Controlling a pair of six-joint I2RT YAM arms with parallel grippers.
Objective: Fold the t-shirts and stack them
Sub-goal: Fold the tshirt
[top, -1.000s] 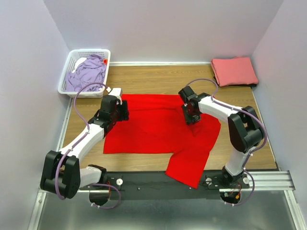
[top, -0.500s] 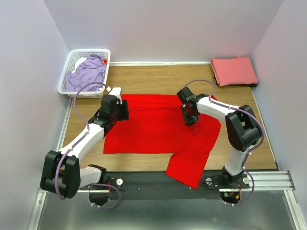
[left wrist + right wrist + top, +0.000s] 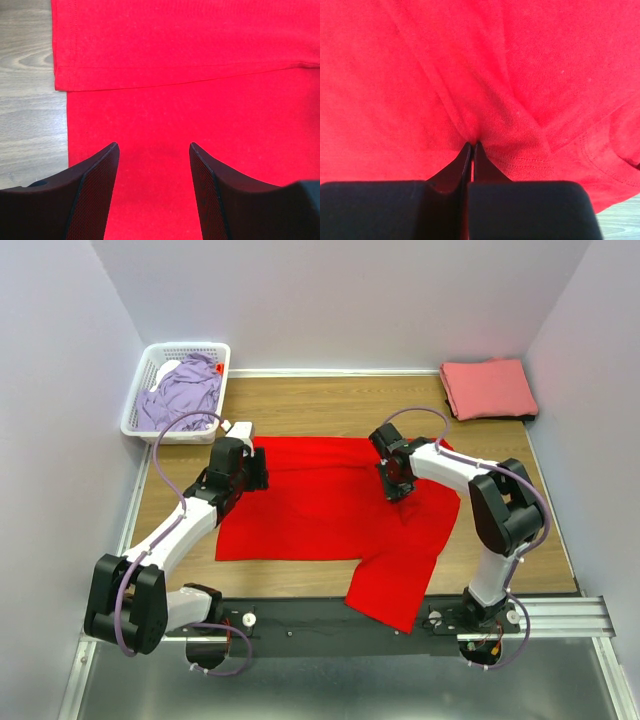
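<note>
Red t-shirt (image 3: 320, 505) is lying spread across the middle of the wooden tabletop (image 3: 320, 405), mostly flat. One flap on its right side is running past the near edge and draping onto the black base rail (image 3: 300, 620). My right gripper (image 3: 472, 146) is sitting on the shirt's right part, toward the far edge, with the jaws pinched almost fully together on a small ridge of the red cloth. Wrist view is showing creases fanning out from the tips and a thin sliver of red between them. My left gripper (image 3: 153, 147) is hanging over the shirt's far left corner, jaws standing wide apart and gripping nothing. Only flat red fabric is showing between the fingers (image 3: 95, 190), with a stitched hem line crossing just ahead and bare wood showing off to one side. Whether those tips are touching the cloth, I can't tell. Salmon-pink t-shirt (image 3: 488, 388) is lying folded in the far right corner of the tabletop, well apart from the red one. Lavender t-shirt (image 3: 180, 390) is sitting crumpled inside the white lattice basket (image 3: 140, 410) at the far left corner.
</note>
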